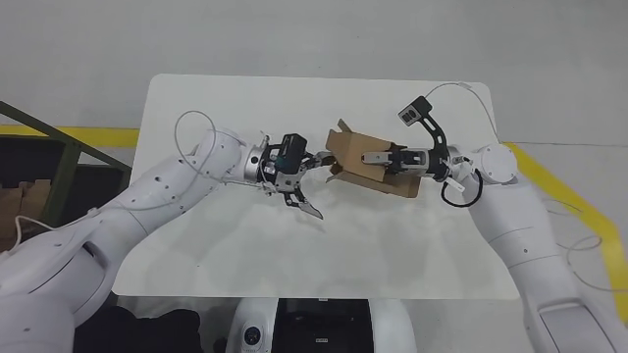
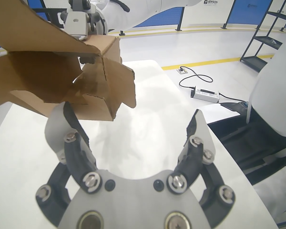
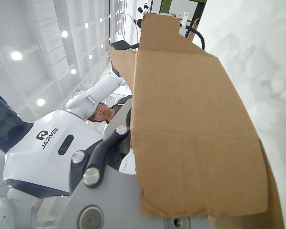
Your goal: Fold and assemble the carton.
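Left pincer (image 2: 130,118) gapes just beside carton (image 2: 50,72) clamped by right pincer (image 1: 378,158).

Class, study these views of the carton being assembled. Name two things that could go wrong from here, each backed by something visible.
1. The right gripper seems to clamp just one wall of the carton; a push on its end might twist it or pull it free.
2. The open left gripper sits close to the loose flaps; closing in, it could snag or crumple one off its crease.
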`<action>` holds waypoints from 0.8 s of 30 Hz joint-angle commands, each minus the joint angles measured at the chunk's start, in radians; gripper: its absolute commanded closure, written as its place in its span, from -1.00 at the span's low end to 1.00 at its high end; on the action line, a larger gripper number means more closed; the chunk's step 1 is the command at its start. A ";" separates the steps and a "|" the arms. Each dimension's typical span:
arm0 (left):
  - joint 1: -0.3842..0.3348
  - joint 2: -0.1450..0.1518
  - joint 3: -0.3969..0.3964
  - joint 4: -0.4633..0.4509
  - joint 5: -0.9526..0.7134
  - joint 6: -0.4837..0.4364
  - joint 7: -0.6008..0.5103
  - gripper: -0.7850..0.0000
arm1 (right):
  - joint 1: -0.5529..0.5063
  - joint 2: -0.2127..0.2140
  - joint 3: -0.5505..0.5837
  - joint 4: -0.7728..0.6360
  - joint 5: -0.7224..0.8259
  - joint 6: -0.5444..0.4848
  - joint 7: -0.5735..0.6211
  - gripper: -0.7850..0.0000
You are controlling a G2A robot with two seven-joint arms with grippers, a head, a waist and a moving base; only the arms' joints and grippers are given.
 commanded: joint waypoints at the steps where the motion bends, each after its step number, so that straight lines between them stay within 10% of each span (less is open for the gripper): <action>1: -0.004 -0.002 0.005 0.001 0.001 0.000 0.000 -1.00 | -0.001 0.000 -0.002 -0.003 -0.001 0.000 0.000 1.00; 24: -0.024 -0.014 0.016 0.007 -0.030 0.000 0.000 -1.00 | -0.004 0.002 -0.014 -0.011 0.010 0.001 0.001 1.00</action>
